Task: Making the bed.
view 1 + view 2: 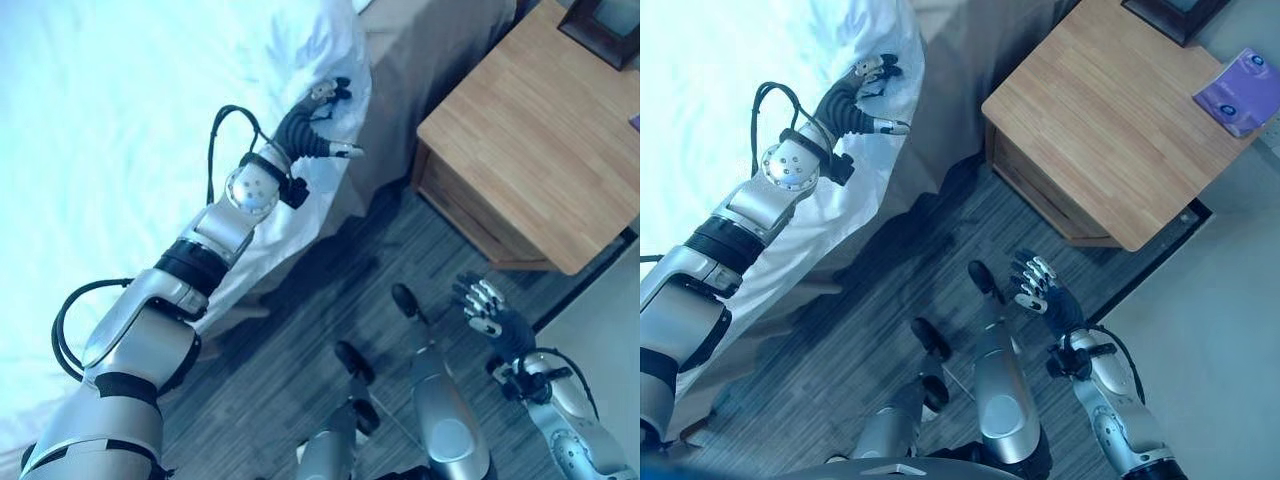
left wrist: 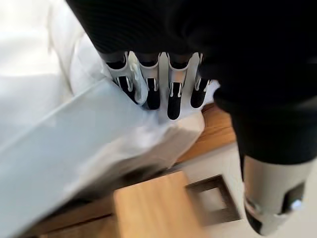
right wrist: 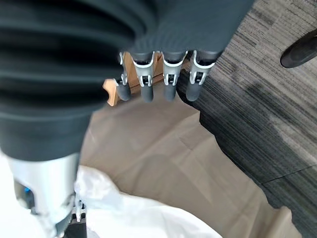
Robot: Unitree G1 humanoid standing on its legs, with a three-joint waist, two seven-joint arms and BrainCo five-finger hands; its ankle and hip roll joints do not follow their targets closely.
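While one left hand [image 1: 318, 122] touches one white sheet [image 1: 150, 120]

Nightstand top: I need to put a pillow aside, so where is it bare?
The wooden nightstand is bare across its middle and near corner; a purple booklet and a dark frame crowd its far edge.

- Both eye views look steeply down from the head; they share the bed [image 1: 120, 120] edge, the wooden nightstand [image 1: 1110, 110] and the dark floor [image 1: 330, 290], seen from slightly offset spots.
- The left wrist view looks very close along the left hand [image 2: 158, 89] onto the white sheet [image 2: 74, 144], nightstand beyond.
- The right wrist view looks along the right hand [image 3: 163, 79] down at floor and tan bed skirt [image 3: 158, 158].
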